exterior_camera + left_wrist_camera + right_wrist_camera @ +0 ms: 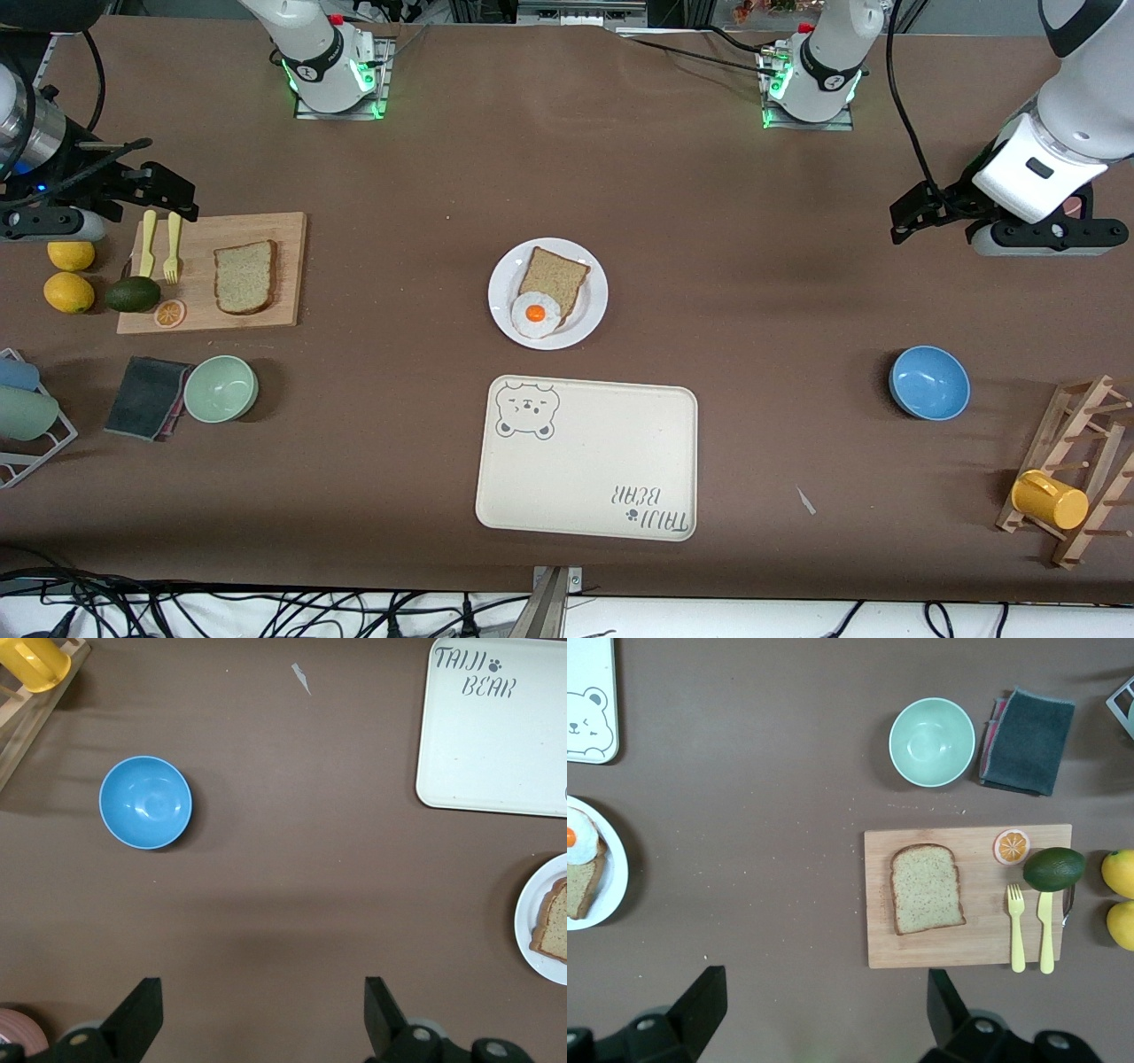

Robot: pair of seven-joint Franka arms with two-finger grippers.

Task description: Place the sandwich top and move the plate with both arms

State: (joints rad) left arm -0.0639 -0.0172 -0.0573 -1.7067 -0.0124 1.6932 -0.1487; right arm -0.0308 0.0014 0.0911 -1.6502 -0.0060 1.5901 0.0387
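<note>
The sandwich top (244, 276), a speckled tan bread slice, lies flat on a wooden board (283, 306) toward the right arm's end of the table; it also shows in the right wrist view (926, 888). The white plate (586, 315) sits mid-table and holds a matching bread slice (556, 270) with a fried egg (535, 315) overlapping it. My right gripper (177, 190) (826, 974) is open and empty, up by the board's corner beside the fork and knife. My left gripper (905, 217) (263, 988) is open and empty over bare table at the left arm's end.
A cream bear-printed tray (585, 461) lies nearer the front camera than the plate. A blue bowl (928, 382), a wooden rack (1076, 443) and a yellow cup (1050, 499) are at the left arm's end. A green bowl (221, 388), dark cloth (146, 397), avocado (133, 293) and lemons (69, 291) are around the board.
</note>
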